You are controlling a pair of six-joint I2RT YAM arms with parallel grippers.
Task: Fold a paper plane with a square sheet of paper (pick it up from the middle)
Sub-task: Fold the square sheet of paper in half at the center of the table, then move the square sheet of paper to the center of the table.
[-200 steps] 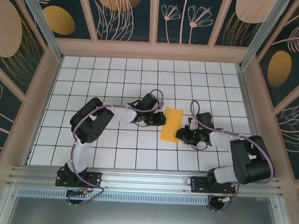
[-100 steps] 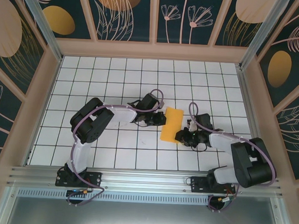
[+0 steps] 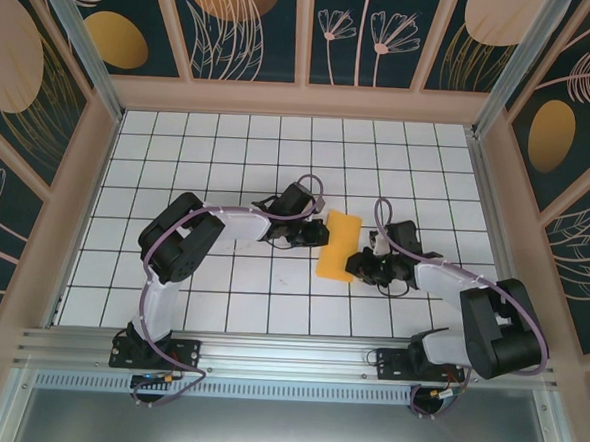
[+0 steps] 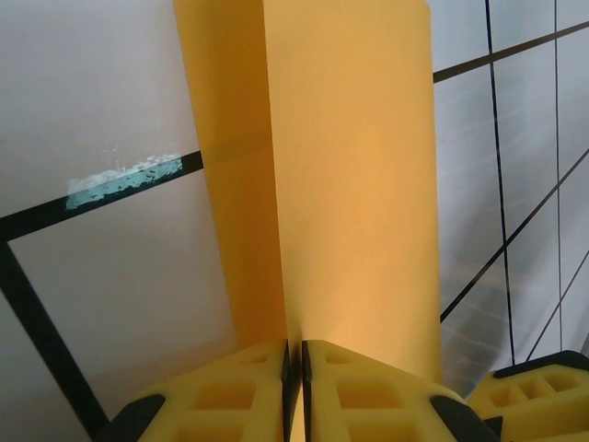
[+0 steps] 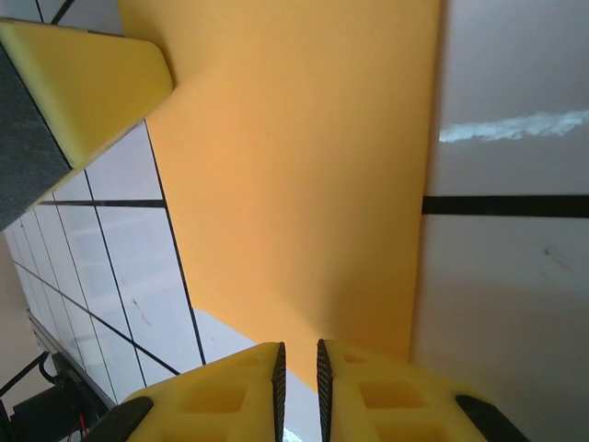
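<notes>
My left gripper (image 4: 294,357) pinches narrow on one edge of the folded bright-orange paper sheet (image 3: 338,246), my right gripper slightly open and empty beside it, mid white gridded table (image 3: 229,157).

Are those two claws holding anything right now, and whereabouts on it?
Yes: only the left pinches the folded orange paper. The left gripper grips its left long edge, the right gripper is empty near its right long edge.

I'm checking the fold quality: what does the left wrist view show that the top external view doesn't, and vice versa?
Left wrist: a straight crease in the thin bright-orange folded paper sheet, its edge pinched in the left gripper. Top external: the sheet's whole narrow outline, with the right gripper at its near end. Both: orange paper over the white gridded table.
</notes>
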